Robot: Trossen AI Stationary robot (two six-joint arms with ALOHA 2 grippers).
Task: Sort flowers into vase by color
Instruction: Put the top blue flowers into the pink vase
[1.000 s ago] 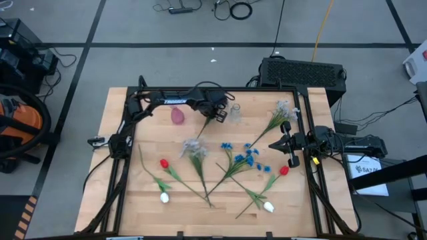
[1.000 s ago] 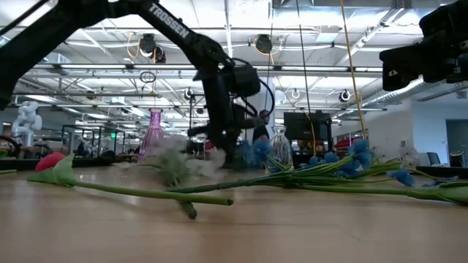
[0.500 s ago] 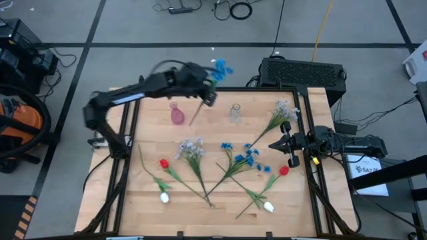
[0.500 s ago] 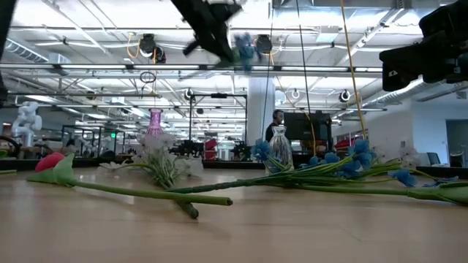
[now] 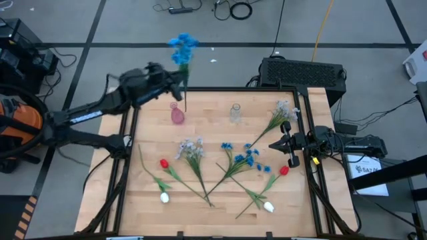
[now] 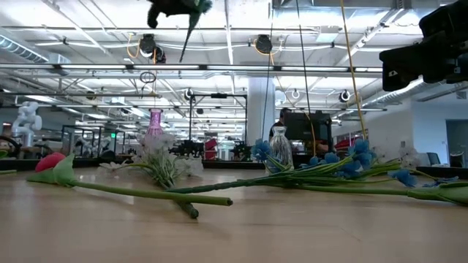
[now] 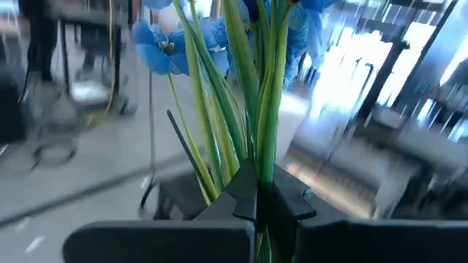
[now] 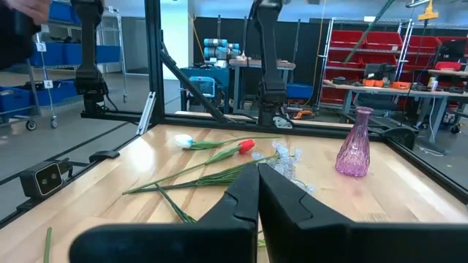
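Note:
My left gripper is high above the table's far left and is shut on a blue flower. The flower's stem end shows near the pink vase. A clear vase stands to the pink vase's right. On the table lie lavender-white sprays, a blue cluster, red tulips and white tulips. My right gripper is shut and empty at the table's right edge. My left gripper pinches the blue flower's bunch of green stems between its two fingers, about midway along its length. The fingers lie across the stems. The flower is lifted clear of the table and roughly upright. Its blue blooms are above the fingers and its stem end hangs below them.
The flowers lie spread over the middle and near part of the wooden table, with stems crossing. A black frame runs along the table's edges. A black box stands beyond the far right corner. The low view shows the room behind the table.
My left gripper has risen from the table beside the clear vase, carrying the blue flower. It has then swung toward the table's left, toward the pink vase. The flower has been lifted clear and has turned from slanting to roughly upright, blooms up.

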